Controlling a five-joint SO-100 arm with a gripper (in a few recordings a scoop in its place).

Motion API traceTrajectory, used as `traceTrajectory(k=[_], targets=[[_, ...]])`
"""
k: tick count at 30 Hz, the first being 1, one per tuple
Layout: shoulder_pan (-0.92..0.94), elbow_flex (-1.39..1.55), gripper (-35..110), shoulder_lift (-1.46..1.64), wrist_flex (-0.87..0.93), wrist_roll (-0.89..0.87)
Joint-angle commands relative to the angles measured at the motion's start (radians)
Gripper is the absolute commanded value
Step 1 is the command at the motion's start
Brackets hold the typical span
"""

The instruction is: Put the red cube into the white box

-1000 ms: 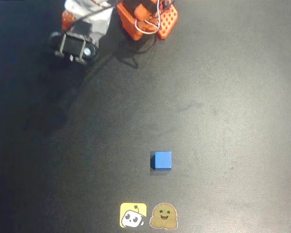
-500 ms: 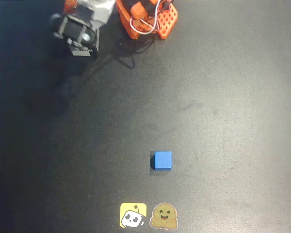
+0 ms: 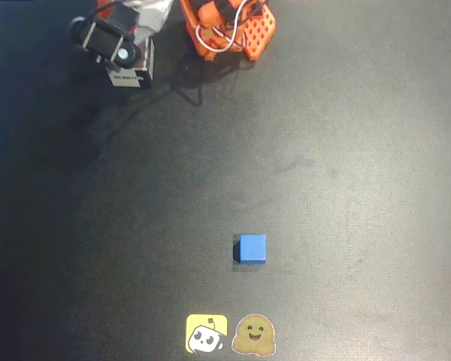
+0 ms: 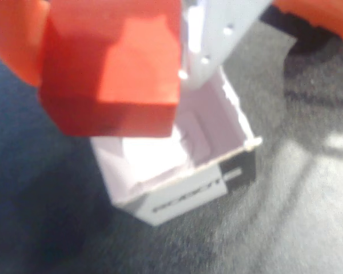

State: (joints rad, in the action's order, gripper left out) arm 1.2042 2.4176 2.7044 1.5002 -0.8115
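A: What is the biggest thing to see?

B: The dark worktop (image 3: 346, 150). In the overhead view it carries everything, and the orange base of the arm (image 3: 229, 30) stands at its top edge.

A: And the arm itself?

B: Its end reaches to the top left corner in the overhead view, where the black wrist camera (image 3: 109, 43) sits above the white box (image 3: 131, 74). Only a corner of the box with its dark label shows there.

A: Does the wrist view show the box better?

B: Yes. The white box (image 4: 211, 165) is open at the top, with thin walls and a dark printed label on the near side (the letters are too blurred to read).

A: Where is the red cube?

B: In the wrist view the red cube (image 4: 111, 68) hangs above the open box, over its left part. The gripper (image 4: 103, 51) holds it: the jaws pinch the cube between an orange finger (image 4: 14, 34) on the left and a white finger (image 4: 217, 34) on the right.

A: Anything smaller?

B: A blue cube (image 3: 251, 249) lies well apart, lower on the worktop. Below it are two stickers side by side, a yellow one (image 3: 207, 334) and a brown smiling one (image 3: 254, 335).
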Motion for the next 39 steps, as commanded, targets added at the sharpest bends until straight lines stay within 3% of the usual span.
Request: traceTrajectory(k=[1,18,39], targets=[[0.003,0.018,0,0.006,-0.021,0.000],[0.002,0.040,5,0.014,-0.038,-0.038],[-0.018,0.207,17,0.293,-0.097,-0.147]])
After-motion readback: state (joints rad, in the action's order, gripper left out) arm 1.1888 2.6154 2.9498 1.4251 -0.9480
